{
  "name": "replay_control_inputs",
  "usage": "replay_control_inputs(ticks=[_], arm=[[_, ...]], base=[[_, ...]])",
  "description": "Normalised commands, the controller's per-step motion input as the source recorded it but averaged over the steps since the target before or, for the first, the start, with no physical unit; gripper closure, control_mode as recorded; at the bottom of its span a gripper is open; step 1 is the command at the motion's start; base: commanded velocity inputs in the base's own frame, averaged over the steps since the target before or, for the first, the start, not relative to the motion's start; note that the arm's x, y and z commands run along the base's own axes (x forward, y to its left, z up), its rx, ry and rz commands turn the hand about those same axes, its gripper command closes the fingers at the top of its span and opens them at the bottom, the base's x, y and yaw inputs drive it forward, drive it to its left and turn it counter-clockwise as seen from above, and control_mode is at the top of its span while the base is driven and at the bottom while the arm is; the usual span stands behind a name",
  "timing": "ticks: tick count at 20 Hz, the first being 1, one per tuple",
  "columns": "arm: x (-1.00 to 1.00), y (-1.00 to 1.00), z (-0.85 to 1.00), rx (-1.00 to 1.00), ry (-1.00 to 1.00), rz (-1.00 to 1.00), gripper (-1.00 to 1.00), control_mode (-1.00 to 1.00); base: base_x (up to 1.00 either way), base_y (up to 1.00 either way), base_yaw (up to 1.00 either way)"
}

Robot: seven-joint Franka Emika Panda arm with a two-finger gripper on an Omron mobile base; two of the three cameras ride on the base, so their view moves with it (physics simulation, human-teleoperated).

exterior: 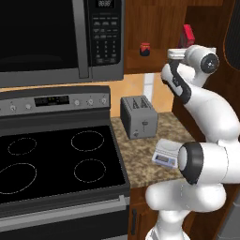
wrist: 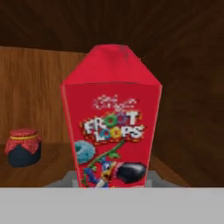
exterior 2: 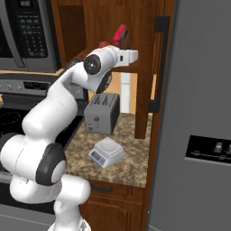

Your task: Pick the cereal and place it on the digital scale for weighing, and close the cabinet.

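Fingers [exterior 2: 121, 43] pinching the tilted cereal [wrist: 111, 122] inside the open cabinet [exterior 2: 144, 27], dark jar [wrist: 24, 147] beside it on the shelf, digital scale [exterior 2: 107, 152] on the surface below

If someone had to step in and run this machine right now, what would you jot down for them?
Claw: shut on the cereal, reaching into the cabinet.
Cereal: red box, tilted, on the cabinet shelf or just above it; which, I cannot tell. A small red-lidded jar sits on the same shelf, apart from it.
Digital scale: on the counter in front of the toaster, platform bare.
Cabinet: door stands open.
Done: cereal gripped.
Left: carry the box out and down, set it on the scale, let go, then swing the cabinet door shut.
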Motion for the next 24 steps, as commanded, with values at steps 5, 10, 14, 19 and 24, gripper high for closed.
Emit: replay_control_inputs(ticks=[5,10,14,19,24], arm=[[-1.00,0.22,0.13,0.00,0.14,-0.06,1.00,-1.00],[-0.99,0.17,0.22,0.00,0.12,-0.02,1.00,-1.00],[-1.00,0.19,-0.01,0.01,0.03,-0.04,1.00,-1.00],[-0.97,0.16,-0.11,0.07,0.32,0.00,1.00,-1.00],[-0.63,0.11,-0.33,0.11,0.40,-0.01,1.00,-1.00]], base=[[0.00,0.00,0.00],[0.00,0.00,0.00],[0.00,0.00,0.00],[0.00,0.00,0.00],[0.00,0.00,0.00]])
